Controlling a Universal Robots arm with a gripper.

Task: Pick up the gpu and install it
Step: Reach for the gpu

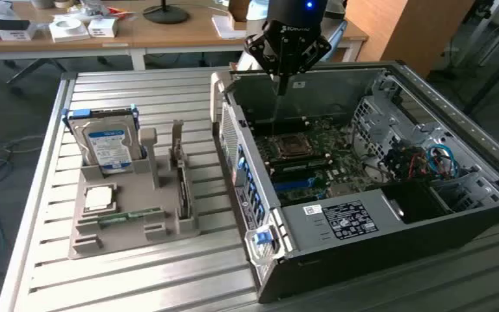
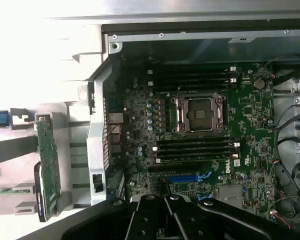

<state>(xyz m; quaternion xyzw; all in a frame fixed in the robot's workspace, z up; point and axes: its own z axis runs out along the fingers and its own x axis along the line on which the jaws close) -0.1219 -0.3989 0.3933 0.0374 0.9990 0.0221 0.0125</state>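
The gripper (image 1: 280,90) hangs clenched and empty above the open computer case (image 1: 405,240), over the motherboard (image 1: 319,159). The gpu (image 2: 49,160) stands on edge in the grey holder (image 1: 137,237) on the slatted surface (image 1: 128,279), well apart from the gripper toward the exterior view's left, near the hard drive (image 1: 106,140). The pick is not yet made; doing it well likely means opening the jaws, squaring them across the card's thin upper edge clear of its metal bracket, and lifting straight up so the board does not bind in its slot
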